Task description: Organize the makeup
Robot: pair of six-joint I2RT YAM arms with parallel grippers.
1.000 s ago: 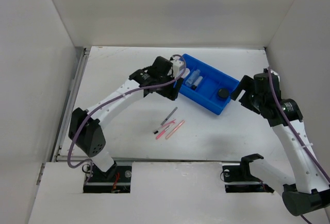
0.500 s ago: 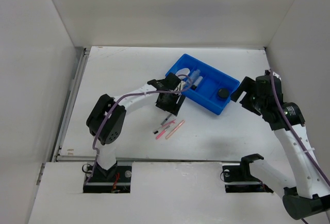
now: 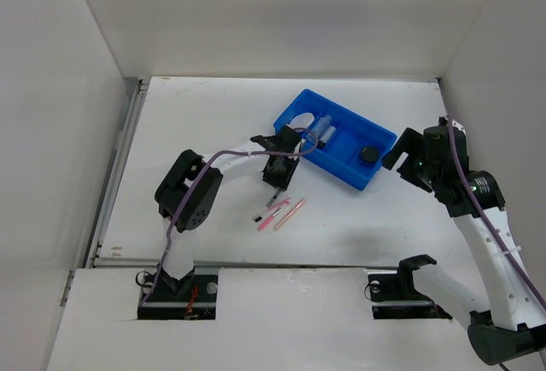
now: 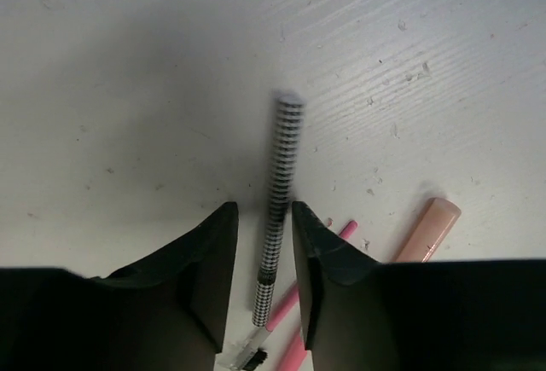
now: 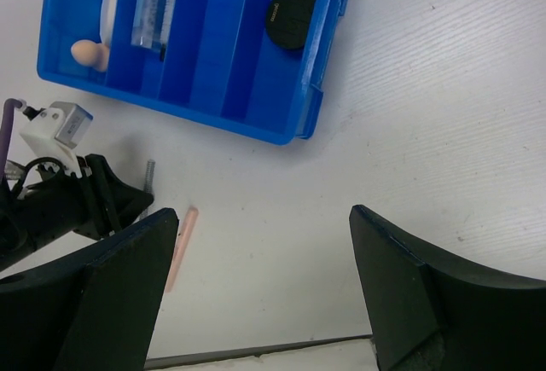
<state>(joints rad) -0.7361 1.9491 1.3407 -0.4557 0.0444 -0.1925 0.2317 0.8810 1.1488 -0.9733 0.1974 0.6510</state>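
Four pieces of makeup lie out on the table by my count: the thin dark brush and the pink sticks. Over in the blue tray the beige sponge sits in the left compartment, with the clear vials in the next one and the black compact at the right end.

I'd call the step in hand the pick of the brush. The left gripper is down low over it, just near and left of the tray. From the left wrist view its jaws straddle the checkered handle, set narrow. A sliver of table shows on one side of the handle, so they are spread a touch and not pinching yet. The near end shows between the fingers, and the handle tip points away past the fingertips.

Watch the pink sticks! One lies touching or nearly touching the brush at its near end. The next move calls for a clean squeeze on the handle alone, then a straight lift and a carry to a free tray slot.

The right gripper hangs above the table near the tray's right end, its jaws spread wide and holding nothing.
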